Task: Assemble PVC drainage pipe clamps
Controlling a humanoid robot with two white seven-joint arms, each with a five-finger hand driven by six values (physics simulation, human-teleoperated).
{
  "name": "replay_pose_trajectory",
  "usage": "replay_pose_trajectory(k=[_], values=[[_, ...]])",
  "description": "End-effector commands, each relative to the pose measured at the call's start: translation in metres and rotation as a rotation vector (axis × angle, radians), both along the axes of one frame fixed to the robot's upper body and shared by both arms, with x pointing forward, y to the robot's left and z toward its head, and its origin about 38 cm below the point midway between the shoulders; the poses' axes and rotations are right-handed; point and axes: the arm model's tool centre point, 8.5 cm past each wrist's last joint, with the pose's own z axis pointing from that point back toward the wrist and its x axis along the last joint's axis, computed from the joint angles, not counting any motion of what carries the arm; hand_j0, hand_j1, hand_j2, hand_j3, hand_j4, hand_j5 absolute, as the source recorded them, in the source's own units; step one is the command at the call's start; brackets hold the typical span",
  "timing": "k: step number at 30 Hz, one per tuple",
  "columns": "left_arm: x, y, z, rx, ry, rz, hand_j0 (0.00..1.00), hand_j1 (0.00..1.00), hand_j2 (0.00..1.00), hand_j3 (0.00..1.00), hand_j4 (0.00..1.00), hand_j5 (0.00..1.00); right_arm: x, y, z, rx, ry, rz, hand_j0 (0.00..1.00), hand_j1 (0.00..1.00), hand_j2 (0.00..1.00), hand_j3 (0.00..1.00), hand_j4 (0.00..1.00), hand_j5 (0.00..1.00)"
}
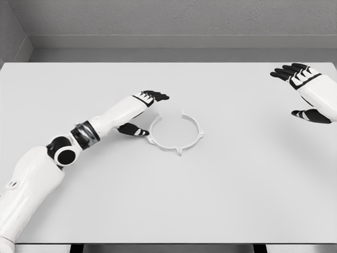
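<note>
Clamp ring [175, 133] lies flat near the middle of the white table [221, 200], its gap toward 12 o'clock. At its 9 o'clock, the left hand [143, 112] has fingers apart, holding nothing, thumb just beside the rim. A sideways nudge could slide the light ring away (it looks thin). The right hand [305, 92], spread and empty, waits well apart at 2 o'clock.

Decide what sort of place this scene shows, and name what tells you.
Probably a simulated test workspace: a bare white table, plain grey walls, and one white pipe clamp ring beside the left robot hand.
</note>
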Motion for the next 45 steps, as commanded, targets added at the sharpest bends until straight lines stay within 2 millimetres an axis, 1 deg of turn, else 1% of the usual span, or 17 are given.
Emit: replay_pose_trajectory(k=[1,13,18,19,21,23,26,29,32,35,45], values=[[0.000,-0.004,0.001,-0.014,-0.001,-0.004,1.00,1.00,1.00,1.00,1.00,1.00,0.000,0.000,0.001,0.006,-0.001,0.000,1.00,1.00,1.00,1.00,1.00,1.00],[-0.001,-0.007,0.003,-0.025,-0.003,-0.006,1.00,1.00,1.00,1.00,1.00,1.00,0.000,0.002,0.001,0.008,-0.002,0.005,1.00,1.00,1.00,1.00,1.00,1.00],[0.003,0.001,0.008,-0.034,-0.007,0.008,1.00,1.00,1.00,1.00,1.00,1.00,0.000,0.002,0.001,0.008,-0.001,0.006,1.00,1.00,1.00,1.00,1.00,1.00],[0.002,0.006,0.009,-0.026,-0.012,0.011,1.00,1.00,1.00,1.00,1.00,1.00,0.001,0.004,0.001,0.008,-0.001,0.011,1.00,1.00,1.00,1.00,1.00,1.00],[-0.002,0.009,0.014,-0.012,-0.028,-0.004,1.00,1.00,1.00,1.00,1.00,1.00,0.001,0.004,0.001,0.008,-0.001,0.011,1.00,1.00,1.00,1.00,1.00,1.00],[-0.010,0.008,0.013,-0.009,-0.032,-0.019,1.00,1.00,1.00,1.00,1.00,1.00,0.001,0.004,0.001,0.008,-0.001,0.011,1.00,1.00,1.00,1.00,1.00,1.00],[-0.015,0.010,0.014,-0.002,-0.037,-0.028,1.00,1.00,1.00,1.00,1.00,1.00,0.001,0.004,0.000,0.010,-0.001,0.011,1.00,1.00,1.00,1.00,1.00,1.00],[-0.017,0.008,0.014,-0.004,-0.040,-0.034,1.00,1.00,1.00,1.00,1.00,1.00,0.001,0.004,0.000,0.010,-0.001,0.011,1.00,1.00,1.00,1.00,1.00,1.00],[-0.019,0.008,0.011,0.002,-0.035,-0.034,1.00,1.00,1.00,1.00,1.00,1.00,0.001,0.004,0.000,0.011,-0.001,0.011,1.00,1.00,1.00,1.00,1.00,1.00],[-0.021,0.004,0.005,0.014,-0.024,-0.047,1.00,1.00,1.00,1.00,1.00,1.00,0.001,0.004,0.000,0.011,-0.001,0.011,1.00,1.00,1.00,1.00,1.00,1.00],[-0.022,-0.005,0.004,0.003,-0.022,-0.056,1.00,1.00,1.00,1.00,1.00,1.00,0.001,0.004,0.000,0.011,-0.001,0.011,1.00,1.00,1.00,1.00,1.00,1.00]])
